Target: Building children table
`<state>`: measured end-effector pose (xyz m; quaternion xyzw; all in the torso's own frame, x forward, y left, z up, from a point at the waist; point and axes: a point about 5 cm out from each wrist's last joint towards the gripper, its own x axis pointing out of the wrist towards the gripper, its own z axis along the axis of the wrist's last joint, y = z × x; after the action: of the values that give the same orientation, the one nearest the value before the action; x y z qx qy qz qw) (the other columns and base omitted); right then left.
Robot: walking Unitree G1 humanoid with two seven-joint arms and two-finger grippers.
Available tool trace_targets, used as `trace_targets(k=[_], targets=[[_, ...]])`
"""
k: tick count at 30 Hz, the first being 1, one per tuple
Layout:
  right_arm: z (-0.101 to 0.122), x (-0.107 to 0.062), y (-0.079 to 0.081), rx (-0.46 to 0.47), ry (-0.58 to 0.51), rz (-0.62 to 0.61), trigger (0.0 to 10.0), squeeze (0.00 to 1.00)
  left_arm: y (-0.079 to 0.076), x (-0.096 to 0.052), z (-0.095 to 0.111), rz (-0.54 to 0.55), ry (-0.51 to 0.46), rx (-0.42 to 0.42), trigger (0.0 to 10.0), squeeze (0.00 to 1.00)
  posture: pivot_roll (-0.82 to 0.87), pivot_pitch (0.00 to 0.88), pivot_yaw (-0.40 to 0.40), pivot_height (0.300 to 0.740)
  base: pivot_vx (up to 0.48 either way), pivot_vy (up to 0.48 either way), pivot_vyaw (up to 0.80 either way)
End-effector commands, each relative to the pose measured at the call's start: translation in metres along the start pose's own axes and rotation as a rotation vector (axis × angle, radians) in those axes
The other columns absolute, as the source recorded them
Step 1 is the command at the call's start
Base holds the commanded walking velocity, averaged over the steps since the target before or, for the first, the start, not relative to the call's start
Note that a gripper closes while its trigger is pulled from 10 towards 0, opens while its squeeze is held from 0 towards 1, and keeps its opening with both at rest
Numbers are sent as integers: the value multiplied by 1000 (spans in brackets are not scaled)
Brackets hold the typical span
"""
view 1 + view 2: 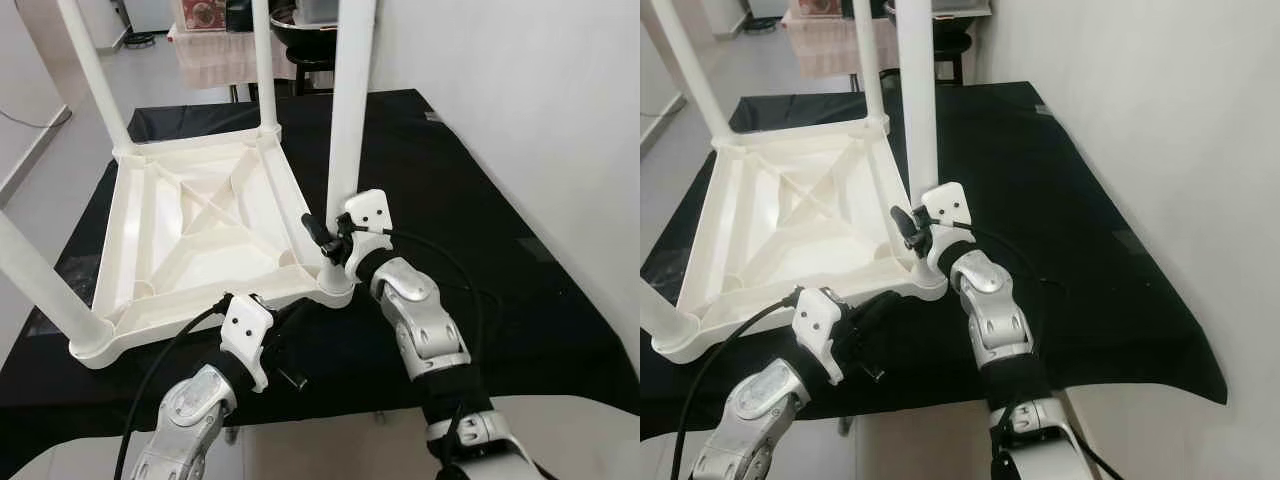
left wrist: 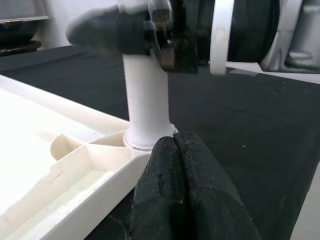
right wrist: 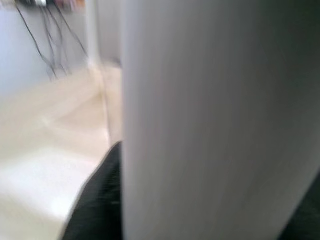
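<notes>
A white plastic children's table (image 1: 190,230) lies upside down on a black-covered worktop (image 1: 470,210), with legs standing up from its corners. My right gripper (image 1: 328,236) is shut on the near-right leg (image 1: 350,110) just above its socket; the right wrist view has that leg (image 3: 215,120) close up, with a black finger (image 3: 100,200) beside it. My left gripper (image 2: 180,185) is shut with nothing in it, low at the table's front rim (image 2: 100,185), just short of that same corner. It also appears in the head view as the left gripper (image 1: 872,308).
Other legs rise at the far left (image 1: 95,70), far right (image 1: 263,60) and near left (image 1: 40,285). A white wall (image 1: 540,100) runs along the right. A cloth-covered stand (image 1: 215,55) and a dark stool (image 1: 305,45) are behind. The worktop's front edge (image 1: 330,408) is close to me.
</notes>
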<state>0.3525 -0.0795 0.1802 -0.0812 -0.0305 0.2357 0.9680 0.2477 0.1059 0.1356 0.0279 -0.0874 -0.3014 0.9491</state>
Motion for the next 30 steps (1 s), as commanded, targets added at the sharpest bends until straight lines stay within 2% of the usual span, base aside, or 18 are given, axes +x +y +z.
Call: trace_targets(k=[1,4,6,9,10,11,14,15,18,21,22,24,25,30], targets=[[-18,-6,0,22,105,-34,10000,1000,0,-1,-3,-5,19,2,10000,0,26,115,-15,740,0,0,0],[-12,-5,-2,53,98,-20,10000,1000,0,-1,-3,-10,19,-6,10000,0,26,116,-15,740,0,0,0],[-4,1,-5,151,68,12,10000,1000,-1,-1,-3,-11,18,-8,10000,0,25,115,-17,740,0,0,0],[3,5,-6,131,47,71,10000,1000,-1,-1,-3,-11,17,-9,10000,0,32,114,-24,740,0,0,0],[22,11,-7,68,-20,250,10000,0,-2,-1,-3,-9,16,-8,10000,0,36,114,-25,740,0,0,0],[22,11,-7,68,-20,250,10000,0,-2,-1,-3,-9,16,-8,10000,0,36,114,-25,740,0,0,0],[35,12,-7,-2,-73,493,10000,0,-2,-1,-3,-7,15,-7,10000,0,35,112,-27,740,0,0,0],[35,12,-7,-2,-73,493,10000,0,-2,-1,-3,-7,15,-7,10000,0,35,112,-27,740,0,0,0],[35,10,-14,-63,-64,655,10000,0,-2,0,-3,-9,15,-10,10000,0,35,112,-27,740,0,0,0],[36,12,-18,-72,-42,706,10000,0,-3,0,-4,-10,17,-11,10000,0,49,104,-25,740,0,0,0],[38,13,-19,-67,-41,736,6431,0,-3,0,-4,-11,18,-11,10000,0,52,102,-24,740,0,0,0],[40,15,-20,-57,-40,762,6431,0,-3,0,-4,-11,19,-11,10000,0,52,102,-24,740,0,0,0],[41,17,-20,-49,-32,785,0,0,-4,0,-4,-12,20,-11,10000,0,52,102,-24,740,0,0,0],[39,21,-19,-51,-11,820,0,0,-4,0,-5,-12,21,-11,10000,0,58,98,-25,740,0,0,0]])
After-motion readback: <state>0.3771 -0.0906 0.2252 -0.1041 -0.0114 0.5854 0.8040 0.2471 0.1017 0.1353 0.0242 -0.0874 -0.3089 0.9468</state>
